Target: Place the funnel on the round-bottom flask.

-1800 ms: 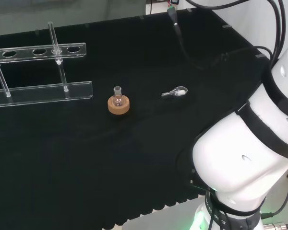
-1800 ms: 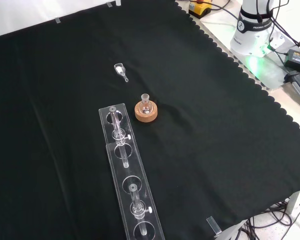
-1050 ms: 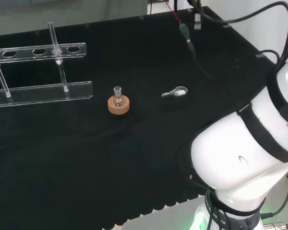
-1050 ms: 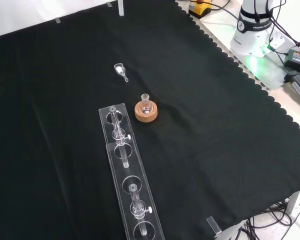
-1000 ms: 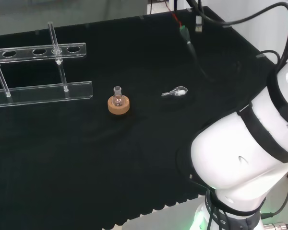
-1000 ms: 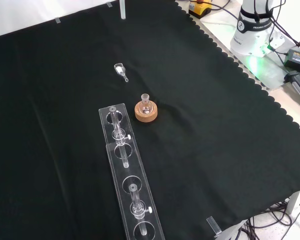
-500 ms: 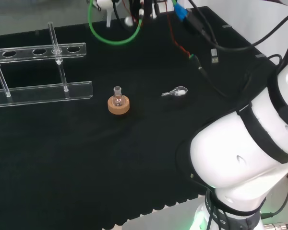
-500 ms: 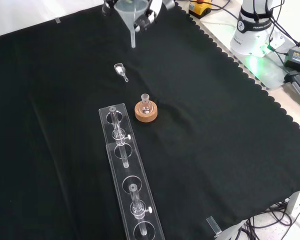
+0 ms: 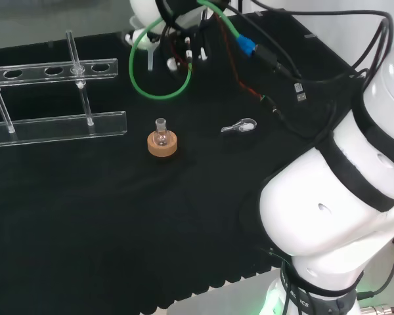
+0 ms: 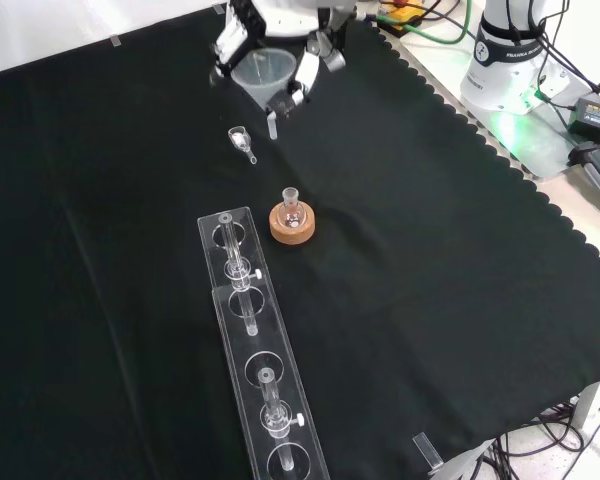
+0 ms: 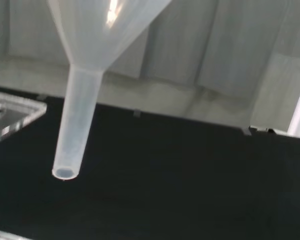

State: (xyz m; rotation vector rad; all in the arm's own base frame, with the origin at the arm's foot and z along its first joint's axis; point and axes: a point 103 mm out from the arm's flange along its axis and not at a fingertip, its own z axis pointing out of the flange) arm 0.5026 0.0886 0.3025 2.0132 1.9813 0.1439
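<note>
Top centre of the front view, I have the hand (image 10: 280,40) with fingers curled round the funnel (image 10: 264,72), spout down for seating. Mid-frame below it, well apart, the round-bottom flask (image 10: 291,207) waits upright in its cork ring (image 10: 292,227).

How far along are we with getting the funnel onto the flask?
Done: the hand already holds the funnel, spout pointing down, above the cloth. In hand: carrying it in the air; in the front view it hangs beyond the round-bottom flask, not over it. Left: line the spout up over the flask's open neck on its cork ring, lower it in, release.
</note>
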